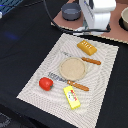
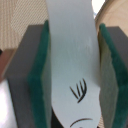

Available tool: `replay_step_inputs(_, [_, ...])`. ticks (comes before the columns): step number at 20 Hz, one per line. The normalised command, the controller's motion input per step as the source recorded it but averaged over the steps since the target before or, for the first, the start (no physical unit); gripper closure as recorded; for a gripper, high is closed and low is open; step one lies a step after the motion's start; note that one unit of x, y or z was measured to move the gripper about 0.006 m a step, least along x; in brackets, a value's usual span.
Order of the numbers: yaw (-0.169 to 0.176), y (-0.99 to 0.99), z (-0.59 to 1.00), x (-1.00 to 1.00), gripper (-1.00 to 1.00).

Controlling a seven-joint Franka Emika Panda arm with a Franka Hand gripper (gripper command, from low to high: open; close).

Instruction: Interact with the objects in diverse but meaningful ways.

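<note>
Pinching a white fish (image 2: 70, 60) between its green pads (image 2: 39, 75), the tool (image 2: 70, 75) has closed on the thin, stiff, slick-looking toy along its narrow edges. Well below it on the desk, the tomato (image 1: 45, 83), yellow packet (image 1: 72, 97) and bread loaf (image 1: 86, 47) are lying spread apart, leaving open mat (image 1: 102, 85) for setting down.

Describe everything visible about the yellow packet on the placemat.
The yellow packet is a small rectangular block, bright yellow with a red label near one end, and it looks like plastic. It lies flat and slanted on the striped placemat, near the edge closest to the camera. The red tomato sits apart on the exterior view's left, and a wooden-handled utensil lies just beyond. Nothing visibly touches it.
</note>
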Motion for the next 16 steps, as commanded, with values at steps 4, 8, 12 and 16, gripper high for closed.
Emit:
replay_step_inputs(4, [0.000,0.32,-0.41,-0.91,1.00])
replay_step_inputs(8, [0.000,0.33,-0.49,-0.85,1.00])
replay_step_inputs(12, [0.000,0.16,-0.62,-0.76,1.00])
replay_step_inputs(16, [0.000,0.05,-0.60,-0.76,1.00])
